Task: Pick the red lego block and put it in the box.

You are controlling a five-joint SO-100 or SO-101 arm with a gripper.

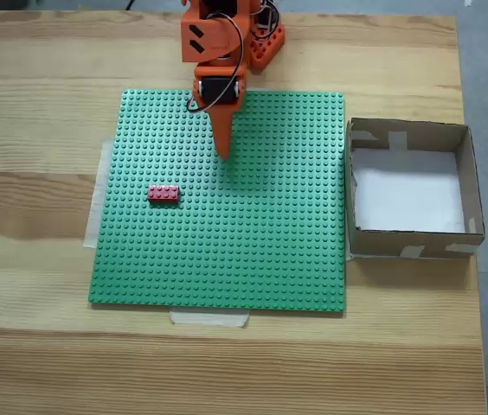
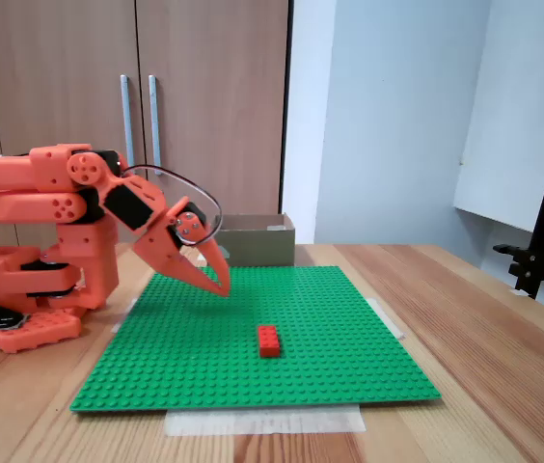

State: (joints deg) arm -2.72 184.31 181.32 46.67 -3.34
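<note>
The red lego block [image 1: 163, 194] sits alone on the green baseplate [image 1: 261, 251], left of centre in the top-down fixed view, its long axis running left to right across the frame. In the side-on fixed view the same brick [image 2: 268, 340] lies near the middle of the plate, long axis pointing away from the camera. Nothing touches it!

Now the gripper [image 1: 223, 149]: it hangs above the plate's upper middle in the top-down view, tip pointing down the frame. So the brick lies down and to the left of the tip, apart from it. In the side-on view the gripper [image 2: 222, 285] hovers clear of the studs, fingers drawn together to a narrow point with nothing between them; I judge it will need to spread before it drops.

The key call: the fingers look set to straddle the brick's short side, so a reach down-left should do it.

The cardboard box [image 1: 408, 134] waits at the right edge, touching the plate, white floor bare. Pick not yet begun.
</note>
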